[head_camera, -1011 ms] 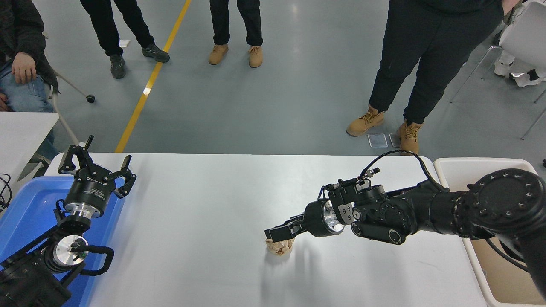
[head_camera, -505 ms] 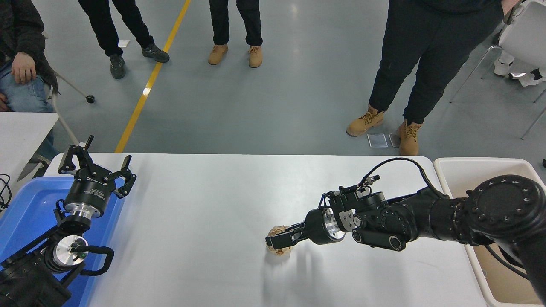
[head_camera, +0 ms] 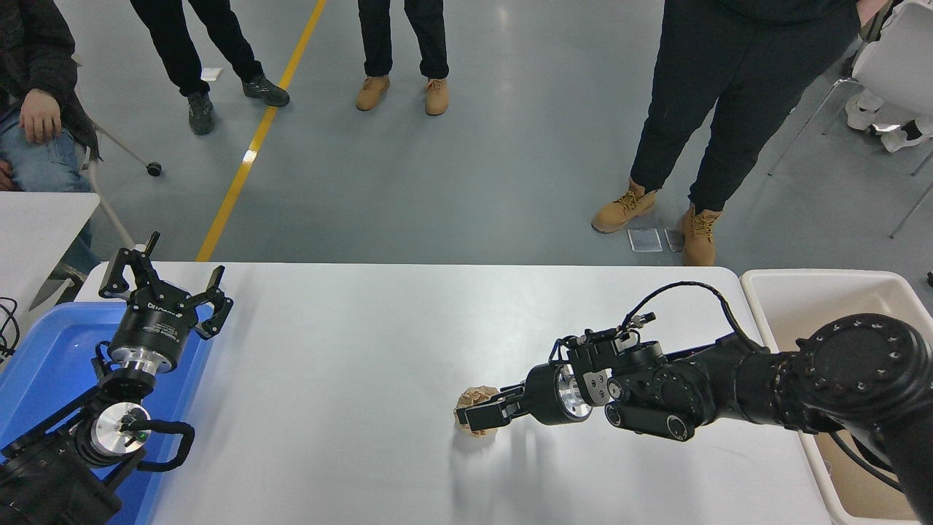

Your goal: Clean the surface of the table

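Note:
The table surface is a wide matte white top. A crumpled brown paper ball lies on it right of centre. My right gripper reaches in from the right, low over the table, and is open, with its fingers on either side of the ball's near part. The ball still rests on the table, and the lower finger hides part of it. My left gripper is parked open at the lower left, above the blue bin, holding nothing.
A blue bin sits at the table's left end and a white bin at its right end. A smaller white table stands at far left. Several people stand or sit beyond the far edge.
My right gripper has dropped from just above the paper ball to the ball's level and shifted slightly right. The ball and the left arm have not moved.

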### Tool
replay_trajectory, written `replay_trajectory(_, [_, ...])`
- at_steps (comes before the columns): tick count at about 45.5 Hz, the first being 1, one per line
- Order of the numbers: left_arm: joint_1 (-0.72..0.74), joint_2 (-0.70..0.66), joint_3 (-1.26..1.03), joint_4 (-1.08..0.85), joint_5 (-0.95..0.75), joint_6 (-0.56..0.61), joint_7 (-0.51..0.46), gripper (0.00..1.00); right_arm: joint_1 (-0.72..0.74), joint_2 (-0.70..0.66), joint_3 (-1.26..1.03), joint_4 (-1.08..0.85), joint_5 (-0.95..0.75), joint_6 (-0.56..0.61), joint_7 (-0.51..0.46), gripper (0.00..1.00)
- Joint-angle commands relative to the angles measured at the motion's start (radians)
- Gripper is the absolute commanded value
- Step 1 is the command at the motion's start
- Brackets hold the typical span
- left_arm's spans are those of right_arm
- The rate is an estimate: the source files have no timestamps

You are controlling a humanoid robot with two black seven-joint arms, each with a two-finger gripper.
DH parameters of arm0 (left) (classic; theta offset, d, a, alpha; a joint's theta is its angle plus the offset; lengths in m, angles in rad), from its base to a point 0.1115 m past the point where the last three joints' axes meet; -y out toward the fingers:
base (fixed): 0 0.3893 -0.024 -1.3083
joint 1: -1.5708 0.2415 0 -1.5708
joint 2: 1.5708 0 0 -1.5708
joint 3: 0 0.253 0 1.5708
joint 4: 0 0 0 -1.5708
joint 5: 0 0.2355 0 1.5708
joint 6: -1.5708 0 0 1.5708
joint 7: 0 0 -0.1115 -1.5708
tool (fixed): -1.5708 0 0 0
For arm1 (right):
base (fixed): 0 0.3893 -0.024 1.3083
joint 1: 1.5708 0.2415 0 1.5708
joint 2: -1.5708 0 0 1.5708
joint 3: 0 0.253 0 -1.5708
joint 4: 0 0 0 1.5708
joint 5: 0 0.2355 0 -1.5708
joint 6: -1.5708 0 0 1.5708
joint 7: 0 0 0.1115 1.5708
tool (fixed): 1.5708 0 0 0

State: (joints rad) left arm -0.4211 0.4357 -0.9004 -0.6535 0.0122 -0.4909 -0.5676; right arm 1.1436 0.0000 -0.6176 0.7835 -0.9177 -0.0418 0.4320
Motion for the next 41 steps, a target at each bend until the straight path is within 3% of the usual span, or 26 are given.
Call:
replay_trajectory(1, [0.001,0.0,0.0,0.0,0.0,0.0,0.0,0.99,-0.007,0.0,0.048,0.002,-0.004,-0.03,0.048,0.98])
replay_trajectory(12, [-0.001,0.0,0.0,0.0,0.0,0.0,0.0,0.99,-0.021,0.0,0.076,-0.007,-0.029,-0.066,0.054,0.98])
replay_trajectory(20, [-0.001,0.0,0.0,0.0,0.0,0.0,0.0,0.99,-0.031,0.0,0.079,-0.039,-0.02,-0.066,-0.032,0.98])
replay_trajectory(41, [-0.001,0.0,0.0,0.0,0.0,0.0,0.0,0.99,-0.044,0.0,0.065,-0.029,-0.038,-0.059,-0.033,0.98])
